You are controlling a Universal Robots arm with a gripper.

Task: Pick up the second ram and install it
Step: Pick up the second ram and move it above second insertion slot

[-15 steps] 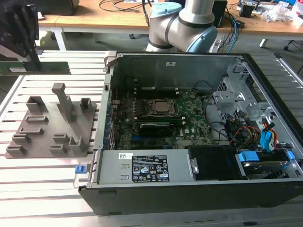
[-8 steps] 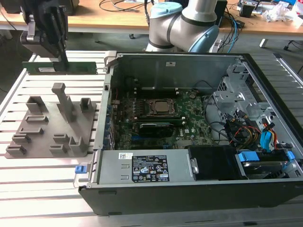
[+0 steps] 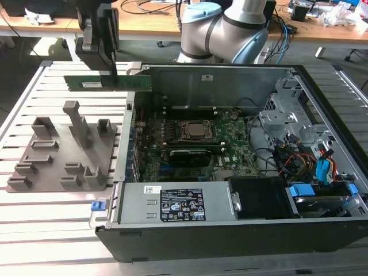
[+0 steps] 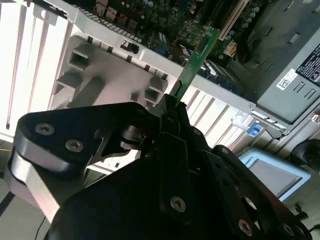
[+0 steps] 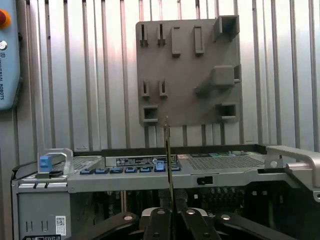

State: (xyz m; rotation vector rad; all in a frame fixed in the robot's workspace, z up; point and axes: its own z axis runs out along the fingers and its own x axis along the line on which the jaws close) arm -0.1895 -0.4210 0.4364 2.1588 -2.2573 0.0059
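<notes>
The second ram (image 3: 86, 84) is a long green stick hanging level in the air, above the slatted table, between the gray fixture plate (image 3: 63, 152) and the back left corner of the open computer case (image 3: 322, 103). My gripper (image 3: 109, 72) is shut on its upper edge from above. In the second wrist view the ram (image 4: 199, 57) sticks out past the gripper (image 4: 172, 100) toward the motherboard (image 4: 165, 20). In the first wrist view the ram (image 5: 168, 160) shows edge-on, rising from the gripper (image 5: 170, 214).
The case lies open with the motherboard (image 3: 190, 144), its processor socket (image 3: 193, 130), a power supply (image 3: 172, 202) at the front and cables with drive bays (image 3: 310, 161) at the exterior view's right. The fixture plate (image 5: 190, 75) carries upright blocks. A teach pendant (image 5: 7, 60) lies on the table.
</notes>
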